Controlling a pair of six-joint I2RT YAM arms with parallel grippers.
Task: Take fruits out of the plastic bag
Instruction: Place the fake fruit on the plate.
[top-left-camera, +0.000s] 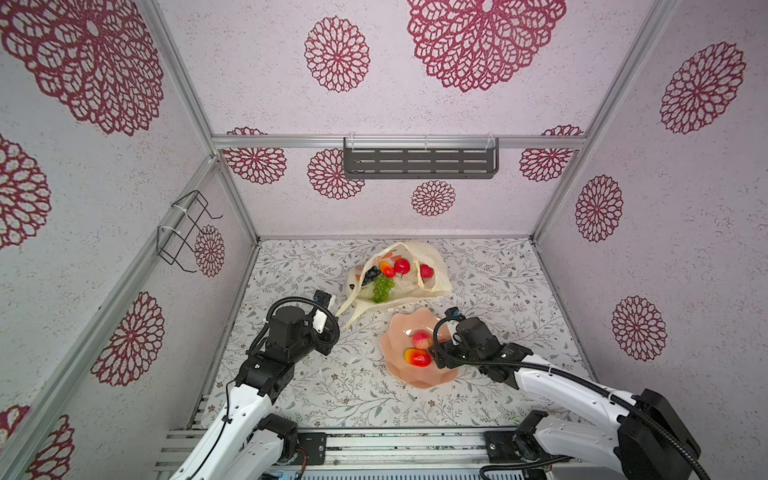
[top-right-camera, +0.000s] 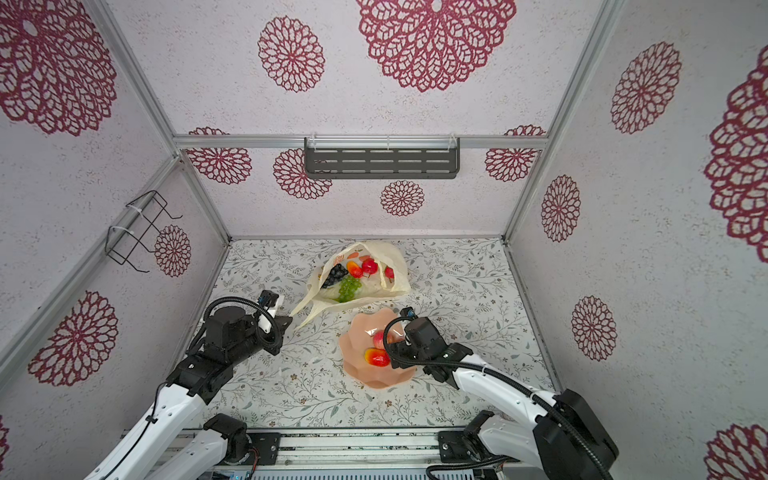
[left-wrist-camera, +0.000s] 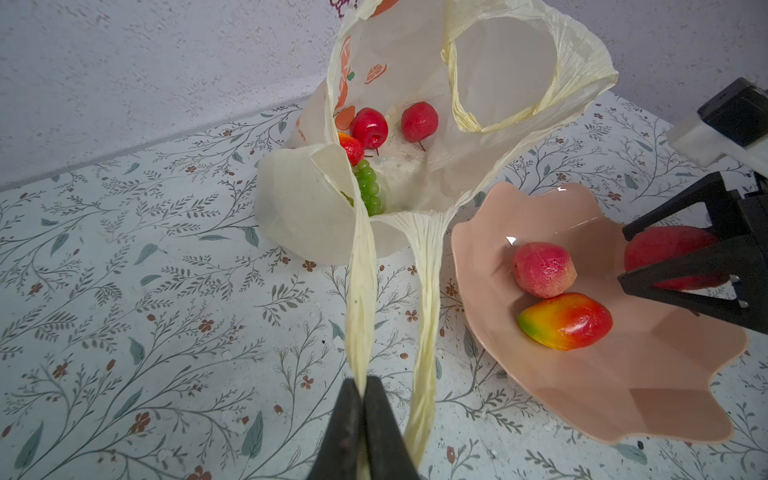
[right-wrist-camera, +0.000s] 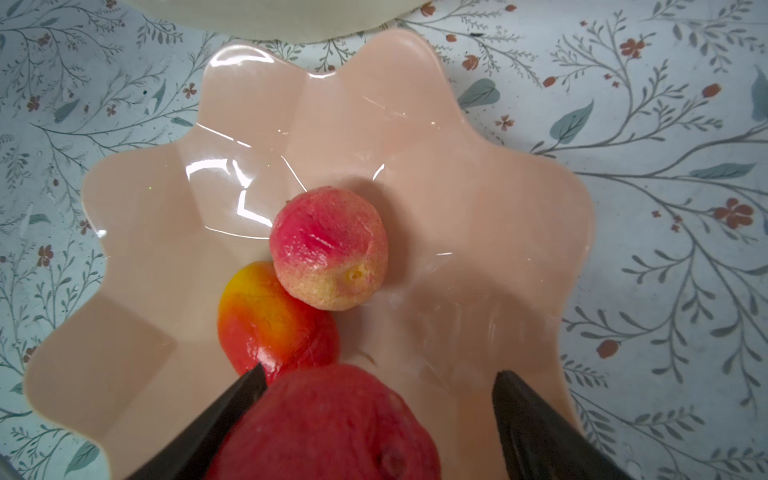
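The cream plastic bag (top-left-camera: 415, 286) lies open at the table's back, and my left gripper (left-wrist-camera: 365, 380) is shut on one twisted handle (left-wrist-camera: 359, 291), pulled towards the front left. Inside the bag show red round fruits (left-wrist-camera: 369, 126), a mango tip (left-wrist-camera: 351, 145), green grapes and purple grapes. My right gripper (right-wrist-camera: 380, 370) hangs open over the pink bowl (right-wrist-camera: 374, 104). A big red fruit (right-wrist-camera: 328, 424) lies between its fingers, with a gap to one finger. A peach (right-wrist-camera: 328, 253) and a mango (right-wrist-camera: 274, 320) rest in the bowl.
The scalloped bowl (top-left-camera: 399, 374) stands right in front of the bag, its far rim close to the bag's edge. A grey slotted shelf (top-left-camera: 419, 162) hangs on the back wall and a wire rack (top-left-camera: 183, 232) on the left wall. Walls close in three sides.
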